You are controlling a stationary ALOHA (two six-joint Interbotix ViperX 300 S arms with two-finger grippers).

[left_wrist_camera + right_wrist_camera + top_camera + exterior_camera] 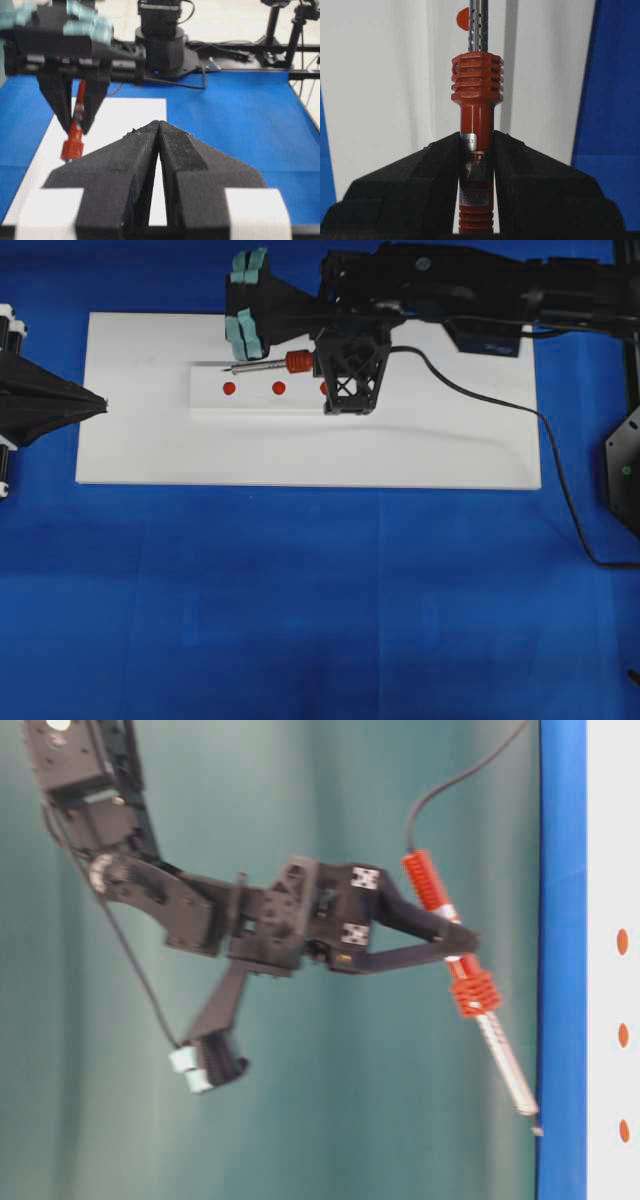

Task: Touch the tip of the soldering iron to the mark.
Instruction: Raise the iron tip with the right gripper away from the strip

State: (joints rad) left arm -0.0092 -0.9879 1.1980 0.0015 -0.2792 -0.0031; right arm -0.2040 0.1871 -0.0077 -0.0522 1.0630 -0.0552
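Our right hand (476,165) is clamped on the soldering iron (476,150), black fingers (425,170) pressing either side of its red-orange handle below the ribbed collar. A perforated silver shaft runs out from the collar to the thin dark tip (234,370), which hangs above the raised white strip (255,400) bearing red dots (229,389). Its black cord (480,395) trails across the white board (300,455) onto the blue table (300,600). Our left hand (158,131) rests with fingers pressed together, holding nothing.
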